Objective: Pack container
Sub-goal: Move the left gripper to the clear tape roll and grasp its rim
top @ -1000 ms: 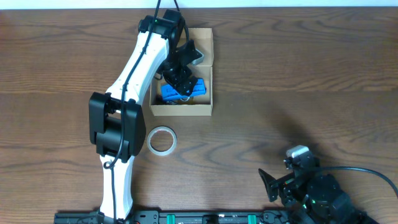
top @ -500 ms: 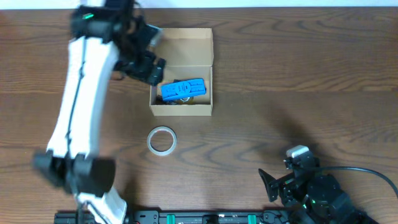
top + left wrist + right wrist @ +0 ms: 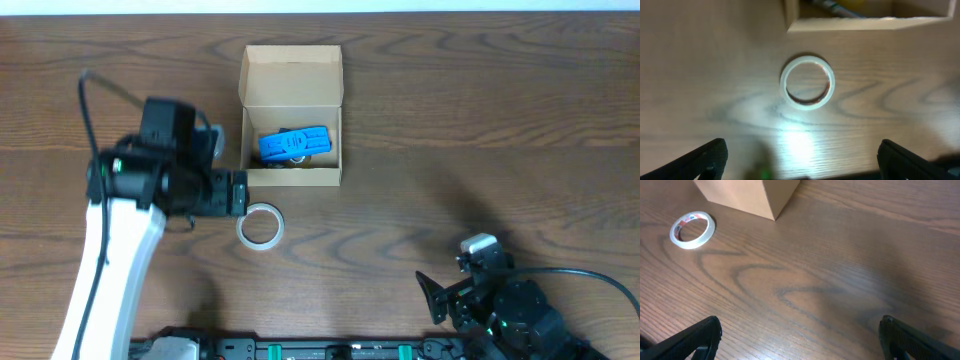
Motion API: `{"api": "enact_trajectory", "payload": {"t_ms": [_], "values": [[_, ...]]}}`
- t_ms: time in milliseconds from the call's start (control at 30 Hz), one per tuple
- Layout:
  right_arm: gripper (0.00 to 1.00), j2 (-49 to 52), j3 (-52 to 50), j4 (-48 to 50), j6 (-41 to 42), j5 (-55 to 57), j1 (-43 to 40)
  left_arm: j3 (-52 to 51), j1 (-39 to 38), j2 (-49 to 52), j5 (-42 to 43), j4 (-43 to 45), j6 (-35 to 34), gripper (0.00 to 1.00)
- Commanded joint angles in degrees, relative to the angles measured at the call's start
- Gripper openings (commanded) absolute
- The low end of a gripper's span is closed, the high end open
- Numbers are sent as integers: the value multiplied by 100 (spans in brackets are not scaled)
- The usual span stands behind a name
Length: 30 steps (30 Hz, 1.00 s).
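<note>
The container (image 3: 292, 178) is a tan cardboard box standing open at the table's back, its lid flap folded away. A blue item (image 3: 293, 144) lies inside it over some smaller bits. A white tape ring (image 3: 260, 225) lies flat on the wood just in front of the box. My left gripper (image 3: 235, 193) is open and empty, hovering left of the ring, beside the box's front left corner. In the left wrist view the tape ring (image 3: 807, 82) sits ahead of the left gripper (image 3: 802, 160), below the container wall (image 3: 865, 24). My right gripper (image 3: 430, 300) rests open and empty at the front right.
In the right wrist view the tape ring (image 3: 691, 229) and the container (image 3: 755, 195) lie far off at the upper left, with bare wood in front of the open right gripper (image 3: 802, 340). A black rail (image 3: 300, 350) runs along the table's front edge.
My left arm has drawn out of the box and swung left and toward the front, ending by the tape ring. The blue item stayed in the box. The right arm has not moved.
</note>
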Motion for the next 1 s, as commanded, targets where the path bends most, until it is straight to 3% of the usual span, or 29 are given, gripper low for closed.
{"api": "enact_trajectory", "payload": {"t_ms": [0, 300, 633, 967], "values": [[99, -24, 9, -7, 70, 17, -20, -610, 28, -404, -240, 160, -1338, 96], [99, -24, 9, -7, 68, 15, -20, -1987, -192, -431, -229, 892, -3381, 96], [99, -24, 9, -7, 70, 17, -20, -2514, -540, 50, -442, 1751, -4863, 96], [99, -24, 9, -7, 68, 17, -20, -2514, -597, 1143, -509, 2142, -5066, 96]]}}
